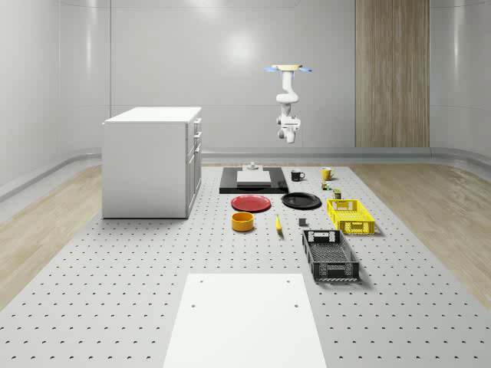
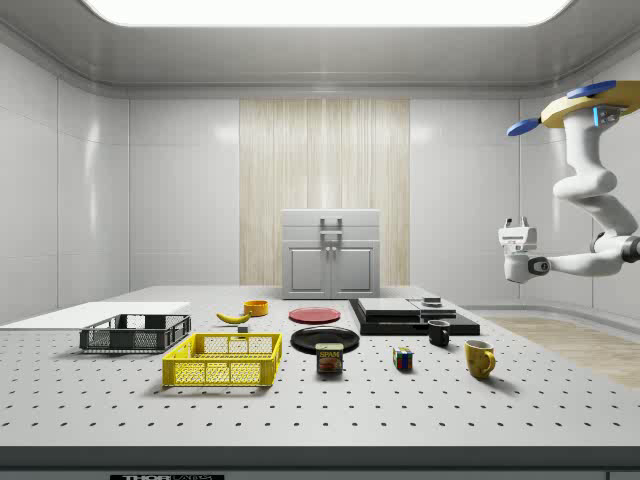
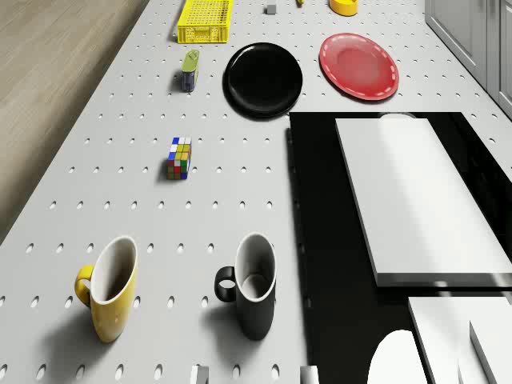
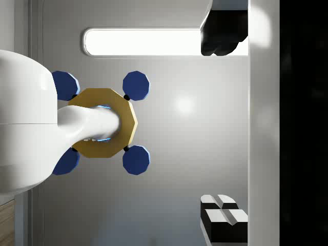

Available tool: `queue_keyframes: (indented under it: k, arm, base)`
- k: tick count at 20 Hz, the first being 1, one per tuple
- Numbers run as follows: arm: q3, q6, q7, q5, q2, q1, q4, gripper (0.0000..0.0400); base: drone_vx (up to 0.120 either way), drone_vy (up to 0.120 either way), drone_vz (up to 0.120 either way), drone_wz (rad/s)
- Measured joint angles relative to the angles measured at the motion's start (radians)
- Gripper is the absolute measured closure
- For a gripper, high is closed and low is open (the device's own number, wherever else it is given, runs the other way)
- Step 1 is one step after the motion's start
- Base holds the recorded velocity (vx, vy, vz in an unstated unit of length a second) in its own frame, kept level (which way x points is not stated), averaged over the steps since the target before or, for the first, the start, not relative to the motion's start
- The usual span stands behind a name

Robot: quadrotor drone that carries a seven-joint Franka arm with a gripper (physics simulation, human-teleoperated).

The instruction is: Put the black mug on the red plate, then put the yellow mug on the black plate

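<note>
Drone [image 1: 288, 70] hovering high above worktop's [image 1: 115, 261] far edge | jaws spread, holding nothing | glossy black mug [image 3: 254, 285] beside yellow mug [image 3: 110, 288] on perforated worktop | round red plate [image 3: 358, 66], black plate [image 3: 263, 79] bare

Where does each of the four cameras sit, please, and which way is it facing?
Whole-scene view: high at the table's near end, looking along it; the drone hovers beyond the black mug, arm hanging.
Side view: level at the table's edge, facing the cabinet; drone at the side view's upper right.
Drone view: on the body, looking forward and down at the yellow mug, black plate and red plate.
Wrist view: looks up at the drone's underside and the ceiling.
Whole-scene and side views share both mugs and both plates.
</note>
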Motion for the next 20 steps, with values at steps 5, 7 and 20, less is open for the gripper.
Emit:
queue_keyframes:
  k: [5,7,20]
  arm:
    - [0.001,-0.084,-0.001,0.001,0.019,-0.002,0.106,0.0000]
    - [0.002,-0.111,-0.002,0.001,0.033,-0.003,0.149,0.0000]
    - [0.003,-0.189,-0.003,0.002,0.084,-0.006,0.289,0.0000]
  base:
    - [0.000,0.000,0.000,0.000]
    - [0.000,0.000,0.000,0.000]
    - [0.034,0.000,0.000,0.000]
